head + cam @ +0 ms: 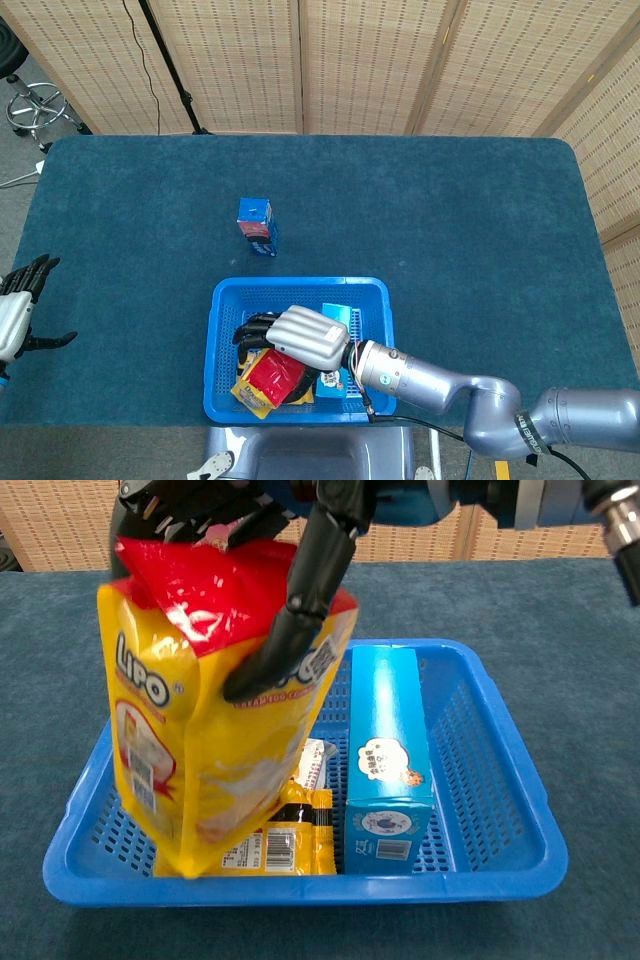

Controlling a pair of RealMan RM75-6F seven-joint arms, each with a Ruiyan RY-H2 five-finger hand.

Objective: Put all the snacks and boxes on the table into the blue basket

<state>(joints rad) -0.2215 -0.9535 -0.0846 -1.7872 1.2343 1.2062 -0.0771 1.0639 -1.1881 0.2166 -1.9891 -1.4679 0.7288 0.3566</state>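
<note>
My right hand (298, 338) grips a yellow and red Lipo snack bag (210, 730) by its top and holds it above the blue basket (225, 405), over the front left part. In the chest view the hand (250, 540) fills the upper frame, with one finger down the bag's face. In the basket lie a tall light blue box (385, 760) on the right, a yellow cracker pack (285, 845) at the front and a small white snack pack (318, 763) behind it. An Oreo box (257, 227) stands on the table beyond the basket. My left hand (20, 310) hangs open at the far left edge.
The table (450, 220) is covered in dark teal cloth. Woven folding screens (350, 60) stand behind it, and a stool (35, 105) and a stand pole sit at the back left.
</note>
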